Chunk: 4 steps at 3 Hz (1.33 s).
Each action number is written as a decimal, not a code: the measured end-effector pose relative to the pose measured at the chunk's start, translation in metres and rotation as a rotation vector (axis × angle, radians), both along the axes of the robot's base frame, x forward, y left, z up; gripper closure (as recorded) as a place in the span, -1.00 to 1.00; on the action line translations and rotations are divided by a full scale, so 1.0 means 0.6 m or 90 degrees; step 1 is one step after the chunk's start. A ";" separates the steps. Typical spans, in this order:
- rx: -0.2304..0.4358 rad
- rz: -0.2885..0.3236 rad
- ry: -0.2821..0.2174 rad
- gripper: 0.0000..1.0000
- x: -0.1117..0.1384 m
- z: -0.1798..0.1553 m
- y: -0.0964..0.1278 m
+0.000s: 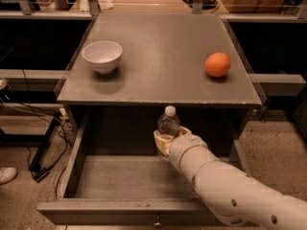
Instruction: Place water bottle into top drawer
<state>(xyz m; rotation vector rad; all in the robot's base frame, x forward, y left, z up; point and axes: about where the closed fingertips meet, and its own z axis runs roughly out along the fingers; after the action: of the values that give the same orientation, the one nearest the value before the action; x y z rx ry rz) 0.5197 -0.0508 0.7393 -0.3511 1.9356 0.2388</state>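
The water bottle (169, 121) is clear with a white cap and stands upright in my gripper (167, 140), over the back middle of the open top drawer (120, 178). The gripper is shut on the bottle's lower body, which it hides. My white arm reaches in from the lower right and covers the drawer's right side. The drawer is pulled out toward the camera; its grey front panel (115, 213) runs along the bottom of the view, with a small knob (157, 222) at its centre.
A white bowl (101, 56) sits on the cabinet top (158, 75) at the left, an orange (218, 64) at the right. Cables (43, 143) and a shoe (7, 174) lie on the floor to the left. Dark shelving stands behind.
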 end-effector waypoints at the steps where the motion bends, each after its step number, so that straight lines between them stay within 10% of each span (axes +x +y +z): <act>1: 0.005 -0.013 0.009 1.00 -0.003 -0.021 -0.007; 4: 0.023 -0.033 0.019 1.00 -0.016 -0.062 -0.029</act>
<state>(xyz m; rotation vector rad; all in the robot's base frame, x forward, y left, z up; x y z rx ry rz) 0.5102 -0.0681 0.7019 -0.2744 1.9641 0.2459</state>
